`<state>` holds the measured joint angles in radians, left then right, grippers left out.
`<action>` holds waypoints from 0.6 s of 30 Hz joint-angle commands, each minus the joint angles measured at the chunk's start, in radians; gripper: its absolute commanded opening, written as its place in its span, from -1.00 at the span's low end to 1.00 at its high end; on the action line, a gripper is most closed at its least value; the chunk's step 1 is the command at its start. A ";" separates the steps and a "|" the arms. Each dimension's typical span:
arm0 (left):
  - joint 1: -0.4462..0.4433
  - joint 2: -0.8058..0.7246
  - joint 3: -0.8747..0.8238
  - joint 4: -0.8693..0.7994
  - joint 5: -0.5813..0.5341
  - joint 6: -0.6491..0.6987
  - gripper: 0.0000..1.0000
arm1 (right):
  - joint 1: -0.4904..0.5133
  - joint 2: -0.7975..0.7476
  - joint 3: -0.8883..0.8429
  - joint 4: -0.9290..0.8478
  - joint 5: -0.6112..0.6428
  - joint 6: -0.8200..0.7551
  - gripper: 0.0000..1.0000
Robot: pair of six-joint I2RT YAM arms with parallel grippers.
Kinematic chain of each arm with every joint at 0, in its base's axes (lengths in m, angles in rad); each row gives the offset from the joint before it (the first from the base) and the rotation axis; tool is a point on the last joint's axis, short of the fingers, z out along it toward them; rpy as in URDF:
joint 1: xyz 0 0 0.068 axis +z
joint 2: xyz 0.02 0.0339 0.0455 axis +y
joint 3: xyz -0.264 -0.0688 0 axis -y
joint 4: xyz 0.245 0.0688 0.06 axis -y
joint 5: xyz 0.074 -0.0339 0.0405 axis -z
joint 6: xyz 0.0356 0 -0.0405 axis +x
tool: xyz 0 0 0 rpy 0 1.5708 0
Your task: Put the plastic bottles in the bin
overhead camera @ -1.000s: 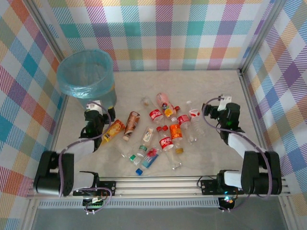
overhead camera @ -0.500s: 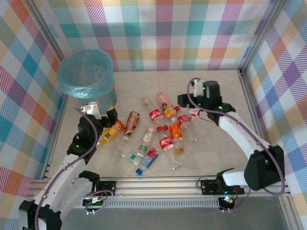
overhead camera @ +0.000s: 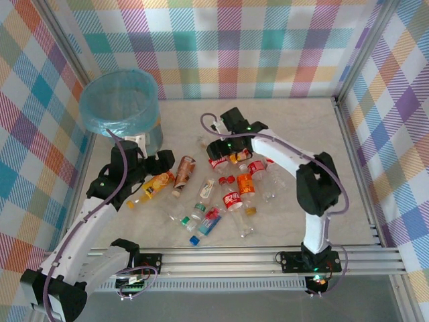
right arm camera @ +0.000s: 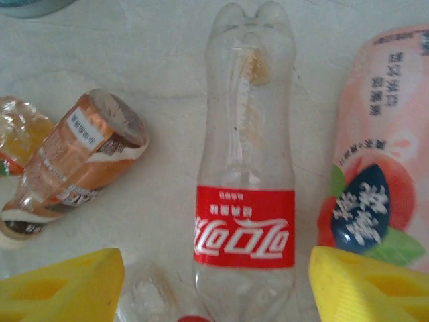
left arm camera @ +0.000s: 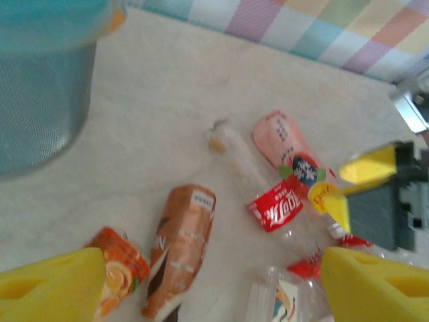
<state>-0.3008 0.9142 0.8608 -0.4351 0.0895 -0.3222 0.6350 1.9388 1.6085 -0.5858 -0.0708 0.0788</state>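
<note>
Over the bottle pile: seeing right gripper spread wide astride a flat-lying clear plastic bottle with red label. Same for left gripper, spread wide near brown-labelled plastic bottle. Far left: round translucent blue-lined bin, apart from pile.

The bin was translucent light blue. The walls were pastel plaid in pink, teal, yellow and purple, and the table was pale cream, faintly mottled. The clear bottle carried a red label with white lettering. On its left lay a brown-labelled bottle, on its right a pink bottle with a dark blue patch.
</note>
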 commanded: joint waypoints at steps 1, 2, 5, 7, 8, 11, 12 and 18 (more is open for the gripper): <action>-0.011 -0.024 0.048 -0.058 0.026 -0.010 0.71 | 0.020 0.066 0.084 -0.107 0.021 -0.027 0.39; -0.011 -0.026 0.050 -0.061 0.019 -0.009 0.71 | 0.024 0.085 0.095 -0.106 0.028 -0.028 0.40; -0.011 -0.024 0.056 -0.081 0.010 0.001 0.73 | 0.029 0.139 0.139 -0.131 0.053 -0.025 0.44; -0.011 -0.024 0.062 -0.095 0.008 0.006 0.74 | 0.034 0.166 0.157 -0.144 0.072 -0.029 0.48; -0.011 -0.024 0.064 -0.101 0.007 0.009 0.75 | 0.035 0.179 0.168 -0.151 0.078 -0.033 0.48; -0.011 -0.027 0.067 -0.114 0.000 0.018 0.75 | 0.040 0.213 0.185 -0.164 0.085 -0.040 0.52; -0.011 -0.029 0.066 -0.117 -0.003 0.020 0.76 | 0.044 0.224 0.190 -0.167 0.086 -0.042 0.53; -0.011 -0.031 0.065 -0.126 -0.011 0.020 0.77 | 0.060 0.280 0.231 -0.187 0.094 -0.058 0.58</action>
<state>-0.3008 0.9001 0.9001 -0.5331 0.0879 -0.3180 0.6773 2.1910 1.7981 -0.7303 0.0132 0.0429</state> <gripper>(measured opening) 0.881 0.784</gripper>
